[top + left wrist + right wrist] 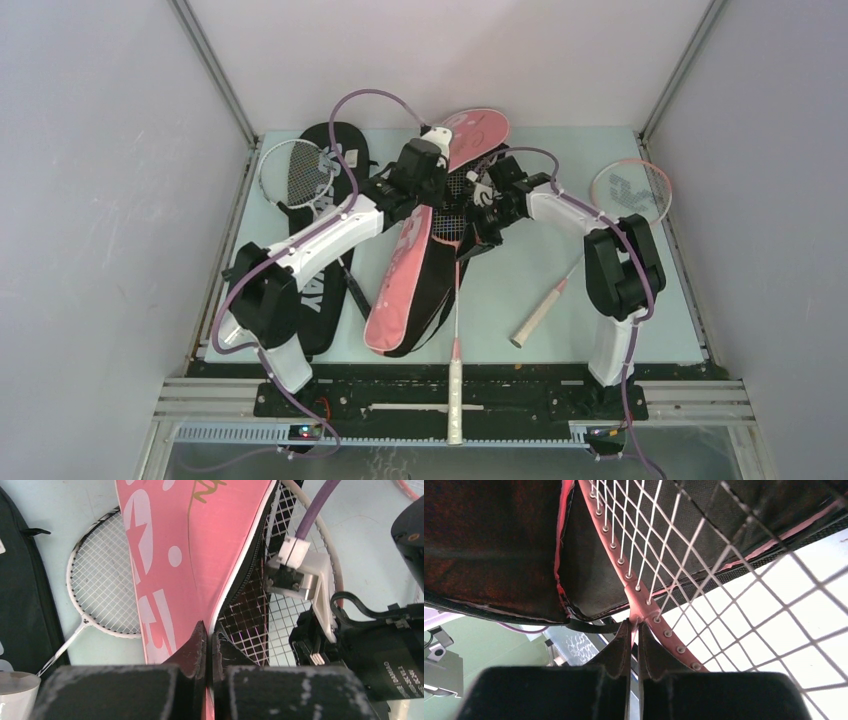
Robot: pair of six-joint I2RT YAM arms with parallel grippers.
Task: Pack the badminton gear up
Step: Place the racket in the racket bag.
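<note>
The pink "SPORT" cover (400, 290) lies diagonally across the table's middle, its mouth held open. My left gripper (437, 200) is shut on the cover's white-piped zipper edge (220, 605), as the left wrist view (210, 632) shows. My right gripper (478, 225) is shut on the pink frame (624, 565) of a racket, at the base of its head (634, 626). That head sits partly inside the cover's dark lining (499, 545), and its shaft (457, 310) points at the near edge. No shuttlecocks are in view.
The black cover (318, 300) lies at the left under my left arm, with a white-framed racket (293, 170) beside it (100, 590). A second pink racket (630, 188) lies at the right. A white rounded thing (15, 690) shows at the left wrist view's corner.
</note>
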